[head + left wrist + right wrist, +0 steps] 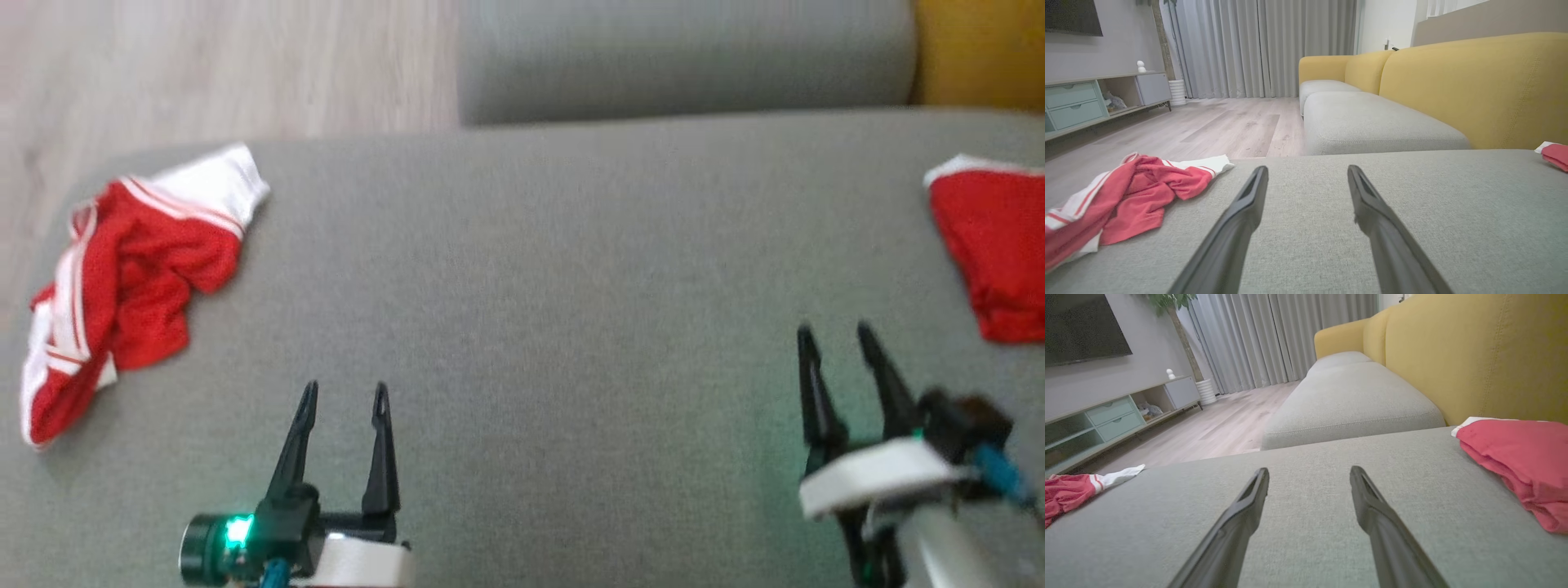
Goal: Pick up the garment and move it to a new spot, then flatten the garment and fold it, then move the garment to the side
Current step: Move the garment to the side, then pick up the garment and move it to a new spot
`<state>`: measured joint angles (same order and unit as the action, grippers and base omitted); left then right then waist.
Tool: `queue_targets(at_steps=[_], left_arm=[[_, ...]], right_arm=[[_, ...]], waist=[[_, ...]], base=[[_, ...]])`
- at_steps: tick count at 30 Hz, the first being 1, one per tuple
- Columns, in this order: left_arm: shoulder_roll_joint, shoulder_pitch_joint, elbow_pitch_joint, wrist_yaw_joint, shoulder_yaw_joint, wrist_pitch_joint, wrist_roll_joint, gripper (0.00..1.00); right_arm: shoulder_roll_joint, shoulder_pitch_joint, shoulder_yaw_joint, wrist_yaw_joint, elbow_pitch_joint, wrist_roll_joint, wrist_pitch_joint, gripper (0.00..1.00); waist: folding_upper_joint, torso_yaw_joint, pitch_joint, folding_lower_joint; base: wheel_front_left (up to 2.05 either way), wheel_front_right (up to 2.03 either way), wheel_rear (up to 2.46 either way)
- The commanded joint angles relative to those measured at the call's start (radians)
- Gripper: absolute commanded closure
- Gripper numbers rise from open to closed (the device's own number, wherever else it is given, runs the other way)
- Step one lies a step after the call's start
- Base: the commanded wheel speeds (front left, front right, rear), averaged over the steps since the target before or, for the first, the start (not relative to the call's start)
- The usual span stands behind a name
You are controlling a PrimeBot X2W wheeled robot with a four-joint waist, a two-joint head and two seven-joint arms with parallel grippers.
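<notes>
While empty, left end effector [345,389] and right end effector [835,330], jaws wide apart.

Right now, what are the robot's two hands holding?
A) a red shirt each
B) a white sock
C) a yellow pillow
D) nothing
D: the left hand and right hand stand open and empty over the grey cushion; the crumpled garment and the other red garment lie apart.

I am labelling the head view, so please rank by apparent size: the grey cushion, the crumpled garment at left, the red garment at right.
1. grey cushion
2. crumpled garment
3. red garment; the picture's edge cuts it off, so this rank is unsure
</notes>
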<state>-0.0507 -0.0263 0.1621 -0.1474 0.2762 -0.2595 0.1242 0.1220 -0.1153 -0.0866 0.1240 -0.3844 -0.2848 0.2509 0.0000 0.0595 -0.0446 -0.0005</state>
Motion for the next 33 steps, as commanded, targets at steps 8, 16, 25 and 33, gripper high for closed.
queue_targets(at_steps=[8, 16, 25, 33], left_arm=[[-0.002, 0.016, 0.016, 0.041, -0.077, -0.002, -0.040, 0.00], [-0.001, 0.017, 0.031, 0.049, -0.099, -0.002, -0.046, 0.00], [0.000, 0.016, 0.039, 0.055, -0.106, -0.002, -0.048, 0.00], [0.000, 0.019, 0.043, 0.060, -0.106, -0.002, -0.051, 0.00]], right_arm=[[-0.032, 0.107, -0.051, 0.007, 0.092, 0.045, 0.011, 0.00], [-0.039, 0.136, -0.064, 0.007, 0.098, 0.056, 0.011, 0.00], [-0.037, 0.133, -0.059, 0.007, 0.099, 0.059, 0.011, 0.00], [-0.032, 0.131, -0.052, 0.007, 0.096, 0.074, 0.011, 0.00]], waist=[[0.0000, -0.001, 0.097, 0.0005], [0.0000, -0.014, 0.097, 0.0005], [0.0000, -0.019, 0.097, 0.0005], [0.0000, -0.013, 0.097, 0.0005]], base=[[0.00, 0.00, 0.00], [0.00, 0.00, 0.00], [0.00, 0.00, 0.00], [0.00, 0.00, 0.00]])
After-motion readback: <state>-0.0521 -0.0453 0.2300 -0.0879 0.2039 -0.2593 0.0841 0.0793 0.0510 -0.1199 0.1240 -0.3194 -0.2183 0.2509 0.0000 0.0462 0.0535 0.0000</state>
